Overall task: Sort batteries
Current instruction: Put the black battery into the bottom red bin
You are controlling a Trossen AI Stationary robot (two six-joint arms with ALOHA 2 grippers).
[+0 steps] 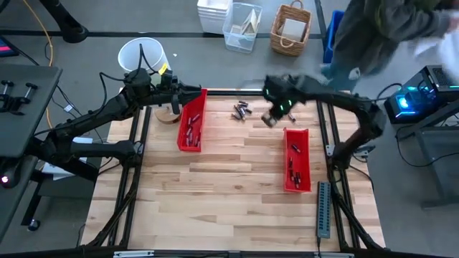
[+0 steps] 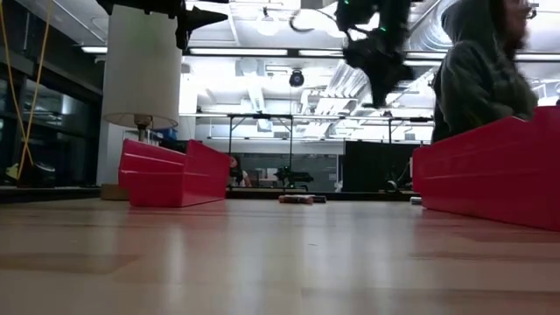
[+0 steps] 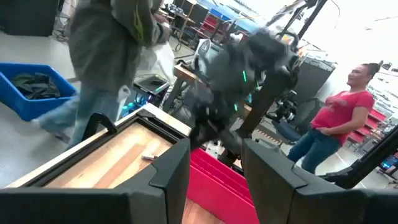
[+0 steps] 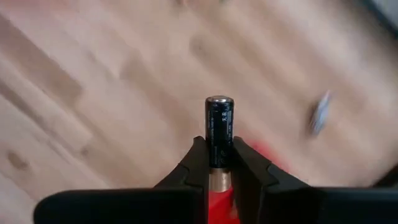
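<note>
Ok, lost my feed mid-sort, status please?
Right gripper shut on a battery, above table between loose pile and right tray. Left gripper waits over left tray. Nothing blocking.

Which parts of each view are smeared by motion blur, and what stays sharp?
High view: the right pincer and the person are smeared, the trays sharp. Low view: the raised right arm is blurred. Left wrist view: the right arm and the walking person are streaked. Right wrist view: the gripped battery is crisp, the table behind it smeared.
</note>
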